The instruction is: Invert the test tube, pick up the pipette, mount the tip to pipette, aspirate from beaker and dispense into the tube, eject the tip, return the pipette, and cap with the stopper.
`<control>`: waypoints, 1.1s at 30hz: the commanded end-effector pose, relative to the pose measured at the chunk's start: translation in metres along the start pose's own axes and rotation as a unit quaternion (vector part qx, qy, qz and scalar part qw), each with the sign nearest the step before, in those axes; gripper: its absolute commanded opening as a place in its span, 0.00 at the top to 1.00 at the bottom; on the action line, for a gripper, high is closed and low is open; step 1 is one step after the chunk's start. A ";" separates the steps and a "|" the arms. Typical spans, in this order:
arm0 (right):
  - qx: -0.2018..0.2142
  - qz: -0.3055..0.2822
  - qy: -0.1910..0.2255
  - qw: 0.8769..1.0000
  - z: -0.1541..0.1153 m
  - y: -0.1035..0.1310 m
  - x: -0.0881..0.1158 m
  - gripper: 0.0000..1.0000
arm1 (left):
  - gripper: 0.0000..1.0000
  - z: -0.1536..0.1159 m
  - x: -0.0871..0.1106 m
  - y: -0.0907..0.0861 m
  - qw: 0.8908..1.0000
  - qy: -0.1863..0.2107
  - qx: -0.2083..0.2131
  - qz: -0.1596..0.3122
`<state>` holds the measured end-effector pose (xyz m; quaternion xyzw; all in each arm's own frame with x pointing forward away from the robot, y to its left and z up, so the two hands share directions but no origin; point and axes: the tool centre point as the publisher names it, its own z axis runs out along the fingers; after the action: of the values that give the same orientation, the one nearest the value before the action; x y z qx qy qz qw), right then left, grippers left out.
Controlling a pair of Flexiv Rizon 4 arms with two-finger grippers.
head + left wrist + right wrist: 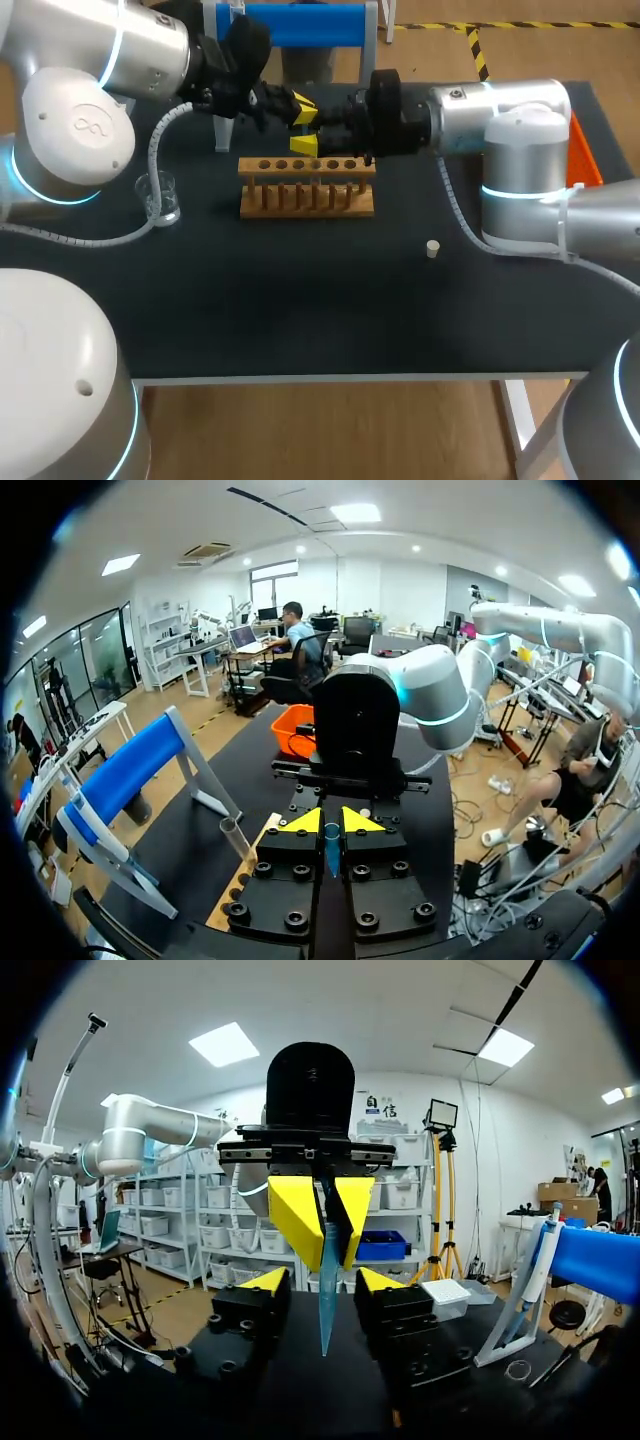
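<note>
Above the wooden rack my two grippers meet tip to tip. My left gripper is shut on a slim bluish translucent pipette tip, which points toward my right gripper. The right gripper's fingers stand on either side of the tip with a gap on each side, so it is open. The pipette hangs on the blue stand. The glass beaker stands left of the rack. The small pale stopper lies to the rack's right.
A clear tube stands in the rack, near its middle. An orange bin sits at the table's right edge. The dark tabletop in front of the rack is bare.
</note>
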<state>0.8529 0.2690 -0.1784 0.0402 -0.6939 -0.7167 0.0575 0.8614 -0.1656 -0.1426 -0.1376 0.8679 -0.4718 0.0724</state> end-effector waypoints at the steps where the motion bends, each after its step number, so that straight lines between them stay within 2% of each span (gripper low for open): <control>1: -0.001 0.000 0.001 1.000 0.000 -0.001 -0.001 0.87 | 1.00 -0.001 0.000 0.001 1.000 0.001 0.001 0.000; 4: -0.001 0.000 0.001 1.000 -0.001 0.000 -0.001 1.00 | 1.00 -0.001 0.000 0.001 1.000 0.001 0.001 0.000; 12: 0.000 -0.003 0.003 1.000 -0.003 0.001 0.001 1.00 | 1.00 -0.001 0.000 0.001 1.000 0.001 0.001 0.000; 13: 0.000 -0.004 0.003 1.000 -0.003 0.002 0.001 1.00 | 0.20 -0.001 0.000 0.001 1.000 0.001 0.001 0.000; 14: 0.000 -0.004 0.003 1.000 -0.004 0.002 0.001 1.00 | 0.00 -0.001 0.000 0.001 1.000 0.001 0.001 0.000; 18: 0.003 -0.005 0.002 1.000 -0.011 0.001 0.003 1.00 | 0.00 -0.001 0.000 0.001 1.000 0.001 0.001 0.000; 22: 0.006 -0.007 -0.001 1.000 -0.028 0.000 0.010 1.00 | 0.00 -0.001 0.000 0.001 1.000 0.001 0.001 0.000; 33: 0.003 -0.012 -0.008 1.000 -0.115 0.000 0.039 1.00 | 0.00 -0.001 0.000 0.001 1.000 0.001 0.001 0.000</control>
<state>0.8422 0.1920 -0.1853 0.0472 -0.6941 -0.7167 0.0481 0.8611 -0.1655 -0.1425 -0.1378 0.8678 -0.4719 0.0727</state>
